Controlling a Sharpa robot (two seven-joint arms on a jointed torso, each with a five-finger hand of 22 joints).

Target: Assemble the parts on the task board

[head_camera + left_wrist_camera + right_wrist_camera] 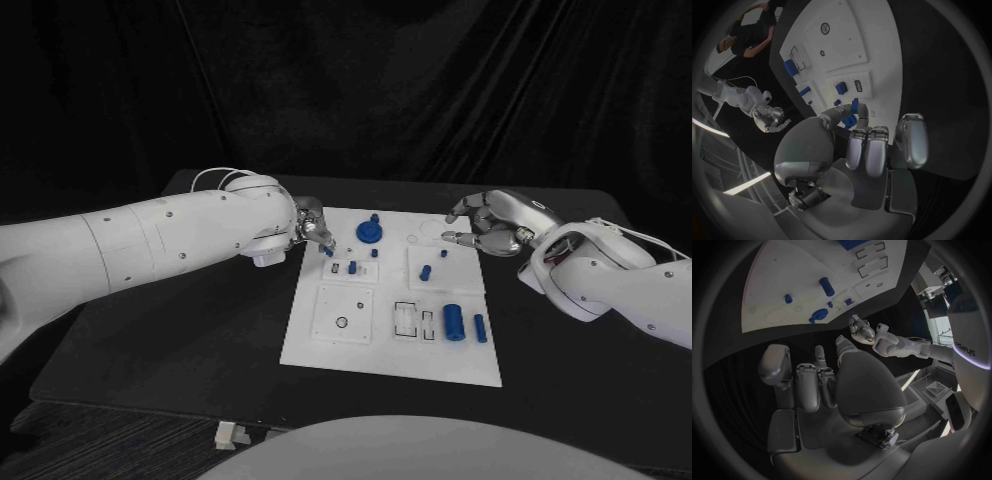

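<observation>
Black table [173,350], dark curtain behind. White rectangular task board [397,355] at table centre, w/ small blue plastic parts [453,322] on it. Left hand [312,228] at board's far-left corner, thumb & finger pinching a small blue peg [854,108]. Right hand [490,222] off board's far-right corner, fingers curled, holding nothing visible.

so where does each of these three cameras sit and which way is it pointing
Head view: on the robot's head, looking down at the black table and white task board; both white arms come in, the left robot hand and the right robot hand at the board's far corners.
Left wrist view: behind the left robot hand, facing the board; it pinches a small blue part.
Right wrist view: behind the right robot hand, facing the board.
Shared: the board; each wrist view also catches the other hand.
</observation>
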